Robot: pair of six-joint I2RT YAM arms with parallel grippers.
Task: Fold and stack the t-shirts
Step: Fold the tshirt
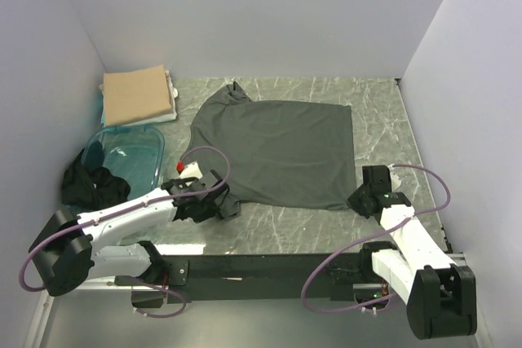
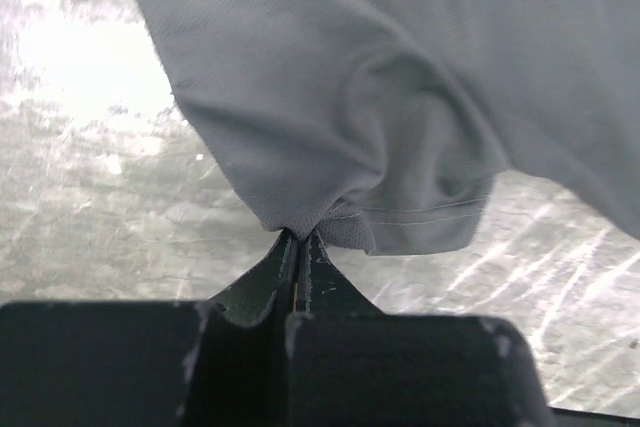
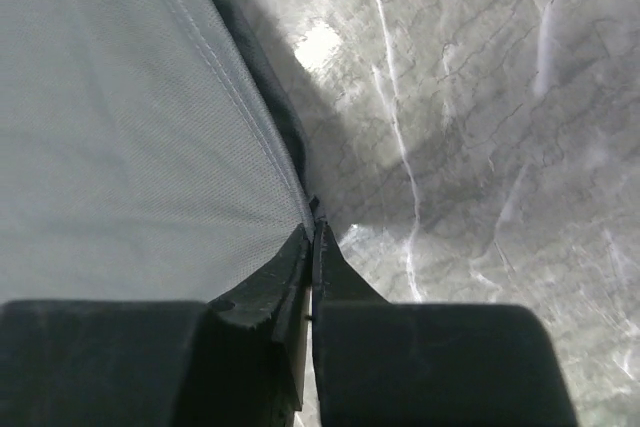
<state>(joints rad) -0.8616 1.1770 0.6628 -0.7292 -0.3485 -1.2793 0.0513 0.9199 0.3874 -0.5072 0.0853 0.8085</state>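
Charcoal t-shirt (image 1: 281, 148): lying spread flat.
Left gripper (image 2: 298, 239): pinching its 7 o'clock sleeve.
Right gripper (image 3: 313, 222): pinching its 5 o'clock hem corner.

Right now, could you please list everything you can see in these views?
charcoal-grey t-shirt: one, dark grey, spread out mid-table
tan t-shirt: one, tan, folded, far-left corner
black t-shirts: count unclear, black, heaped at the tub's near-left edge
tub: one, translucent teal, left side
table: one, grey marbled, under everything
left arm: one, white and black, near left; jaws shut on the grey shirt's near-left corner
right arm: one, white and black, near right; jaws shut on its near-right corner
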